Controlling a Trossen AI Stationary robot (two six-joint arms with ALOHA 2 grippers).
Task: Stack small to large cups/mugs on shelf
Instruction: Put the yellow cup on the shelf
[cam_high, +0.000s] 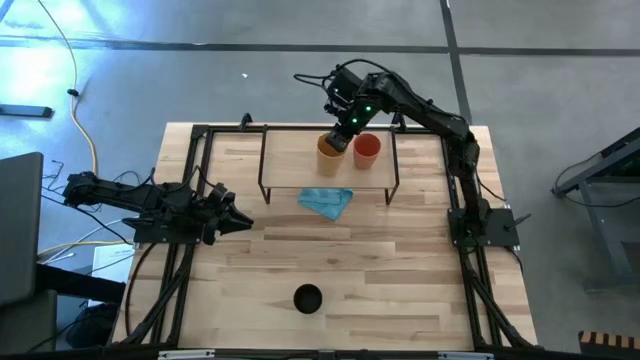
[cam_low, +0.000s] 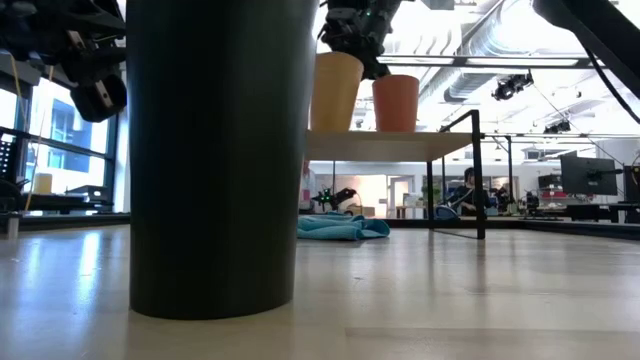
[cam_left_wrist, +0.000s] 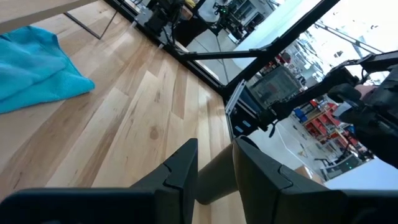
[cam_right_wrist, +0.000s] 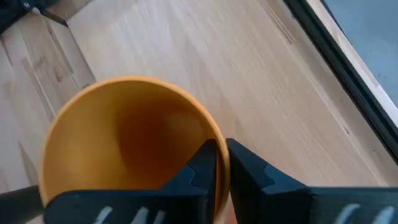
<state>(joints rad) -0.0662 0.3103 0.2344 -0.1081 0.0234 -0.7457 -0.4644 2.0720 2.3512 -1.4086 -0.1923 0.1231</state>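
Observation:
The yellow-orange cup (cam_high: 330, 148) stands upright on the shelf (cam_high: 300, 160), with the smaller red-orange cup (cam_high: 367, 148) just to its right. In the low view both the yellow-orange cup (cam_low: 334, 92) and the red-orange cup (cam_low: 396, 102) rest by their bases on the shelf board (cam_low: 380, 145). My right gripper (cam_high: 347, 124) is over the yellow-orange cup, shut on its rim. The black cup (cam_high: 307, 298) stands on the table near the near edge and fills the low view (cam_low: 215, 150). My left gripper (cam_high: 240, 220) waits at the table's left, its fingers a narrow gap apart and holding nothing. My right gripper (cam_right_wrist: 222, 163) pinches the yellow-orange cup's rim (cam_right_wrist: 219, 140) on its right side. One finger (cam_right_wrist: 202, 165) is inside the cup and the other finger (cam_right_wrist: 249, 171) is outside. The fingers come from above, slanting down. The cup stands upright with its base on the shelf.
A crumpled light blue cloth (cam_high: 327, 201) lies on the table just in front of the shelf, and also shows in the left wrist view (cam_left_wrist: 34, 68). The shelf's thin black legs (cam_high: 262, 170) stand at its corners. Bare tabletop (cam_high: 400, 270) stretches between the shelf and the black cup.

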